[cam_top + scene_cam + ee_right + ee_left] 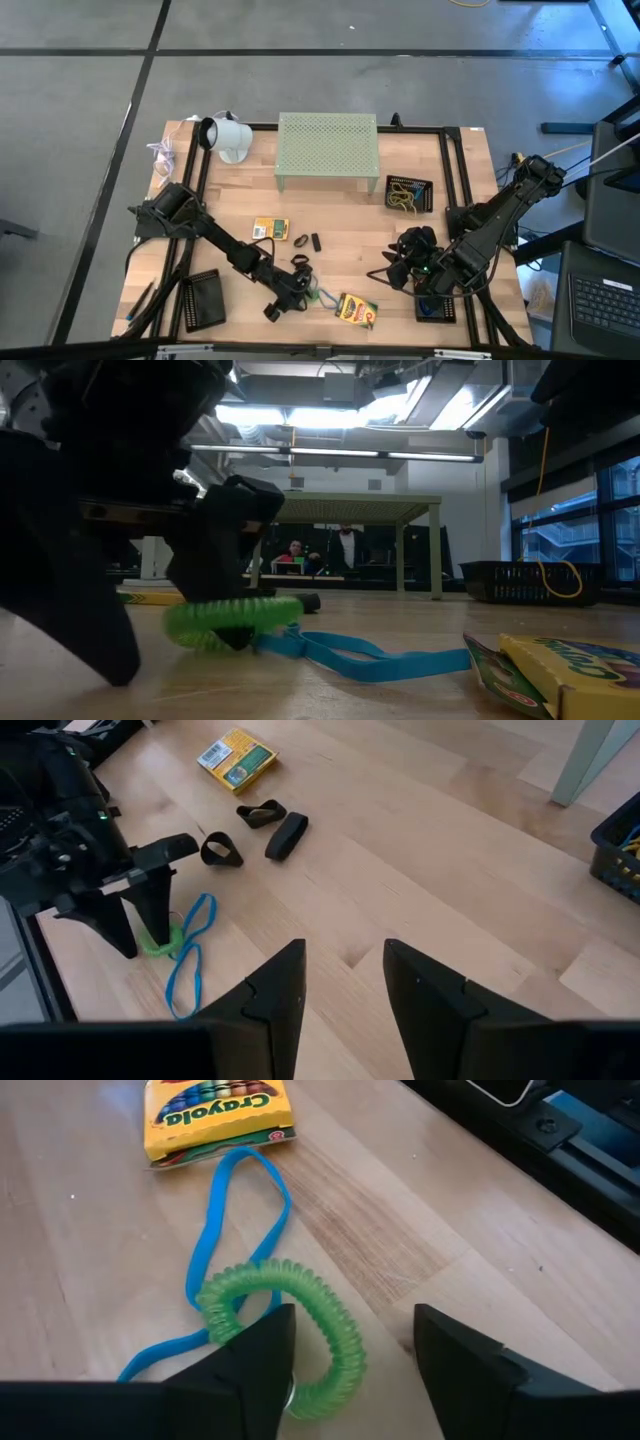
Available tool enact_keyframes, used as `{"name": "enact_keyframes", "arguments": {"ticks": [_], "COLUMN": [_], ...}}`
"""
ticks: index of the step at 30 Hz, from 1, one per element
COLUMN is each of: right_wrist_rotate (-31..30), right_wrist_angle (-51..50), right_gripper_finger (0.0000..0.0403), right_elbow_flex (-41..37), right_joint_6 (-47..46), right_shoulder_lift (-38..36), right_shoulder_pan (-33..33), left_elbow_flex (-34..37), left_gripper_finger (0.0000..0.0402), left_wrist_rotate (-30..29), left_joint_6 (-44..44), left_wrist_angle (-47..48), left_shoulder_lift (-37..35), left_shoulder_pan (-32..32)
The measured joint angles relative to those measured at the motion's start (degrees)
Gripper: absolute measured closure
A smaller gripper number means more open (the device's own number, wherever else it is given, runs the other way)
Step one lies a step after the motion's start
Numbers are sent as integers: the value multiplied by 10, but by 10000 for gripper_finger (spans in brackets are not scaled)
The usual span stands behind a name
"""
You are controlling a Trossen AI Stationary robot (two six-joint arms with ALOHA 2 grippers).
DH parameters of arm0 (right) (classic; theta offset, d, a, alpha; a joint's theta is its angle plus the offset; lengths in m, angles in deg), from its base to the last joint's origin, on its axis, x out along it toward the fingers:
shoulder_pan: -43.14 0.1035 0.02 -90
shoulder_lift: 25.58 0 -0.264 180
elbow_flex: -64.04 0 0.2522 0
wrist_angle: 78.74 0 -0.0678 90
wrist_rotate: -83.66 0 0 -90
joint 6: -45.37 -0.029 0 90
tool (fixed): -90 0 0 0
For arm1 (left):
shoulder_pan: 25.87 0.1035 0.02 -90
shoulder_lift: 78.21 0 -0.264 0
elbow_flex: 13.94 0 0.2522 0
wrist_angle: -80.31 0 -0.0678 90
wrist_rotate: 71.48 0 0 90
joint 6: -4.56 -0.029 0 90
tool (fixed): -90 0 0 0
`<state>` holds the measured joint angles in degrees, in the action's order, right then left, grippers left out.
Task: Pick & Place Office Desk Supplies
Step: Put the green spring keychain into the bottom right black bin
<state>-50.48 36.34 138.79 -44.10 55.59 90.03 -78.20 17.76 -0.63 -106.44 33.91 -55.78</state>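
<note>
Risk at the grasp: the left hand [350, 1355] stands over the green coil loop [285, 1330], fingers apart, one finger planted on or inside the coil's ring and the other on bare wood beside it. A blue band [235, 1230] lies touching the coil, perhaps threaded through it, though that cannot be told — a lift could drag the band along, or the springy coil could roll out from under the finger. The band's far end lies just beside a crayon box [215, 1115], which a dragged band might nudge.

The right hand [345, 985], fingers apart and holding nothing, hovers over bare wood on the table's right side, well apart from the coil.

Room for moving: the coil lies near the table's front edge [320, 345], so a slip that way may send it off. Behind it lie black clips [307, 241] and the second crayon box [270, 229]; farther back stands the perforated stand [328, 148]. A black tray [409, 192] sits to the right of the stand, with open wood between.
</note>
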Motion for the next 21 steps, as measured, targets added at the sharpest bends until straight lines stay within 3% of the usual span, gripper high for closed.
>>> {"name": "enact_keyframes", "arguments": {"ticks": [13,18,21], "right_wrist_rotate": [0,0,-4], "right_wrist_angle": [0,0,0], "right_gripper_finger": [264,264,264], "right_elbow_flex": [0,0,0], "right_joint_6": [1,1,2], "right_shoulder_lift": [0,0,0], "right_shoulder_pan": [0,0,0], "left_elbow_flex": [0,4,3], "left_gripper_finger": [366,385,374], "left_wrist_rotate": [-32,-45,-95], "left_joint_6": [0,0,-6], "left_wrist_angle": [1,18,9], "left_shoulder_lift": [0,-30,-68], "left_shoulder_pan": [1,1,-1]}}
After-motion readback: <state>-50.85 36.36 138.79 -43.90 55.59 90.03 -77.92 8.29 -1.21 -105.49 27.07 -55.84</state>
